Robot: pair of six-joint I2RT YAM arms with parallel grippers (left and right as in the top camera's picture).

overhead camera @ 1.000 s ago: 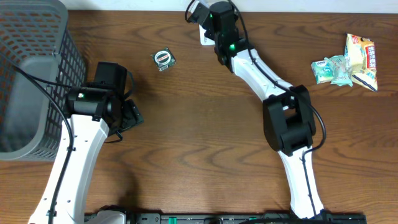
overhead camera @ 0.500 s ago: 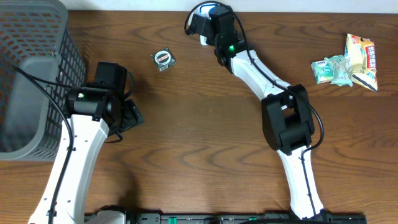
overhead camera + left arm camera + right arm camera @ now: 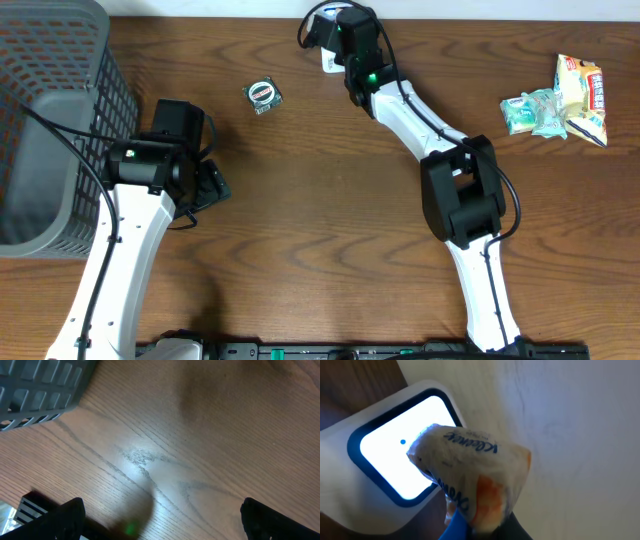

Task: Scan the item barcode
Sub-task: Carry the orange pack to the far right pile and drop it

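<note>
Overhead: the right gripper [image 3: 325, 30] is at the far edge of the table [image 3: 320, 200], by the white scanner [image 3: 329, 62]. Left wrist: the left gripper [image 3: 165, 522] gapes empty near the basket [image 3: 40, 385]. Right wrist: the jaws pinch a crumpled packet [image 3: 470, 470], seemingly just before the lit scanner window.

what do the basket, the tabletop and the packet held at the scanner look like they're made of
basket: grey moulded plastic, matte, going by its even grid of holes.
tabletop: wood or wood-look laminate, smooth with a slight sheen; grain lines and a soft glare show.
packet: thin printed film, probably plastic; it creases and bulges.
</note>
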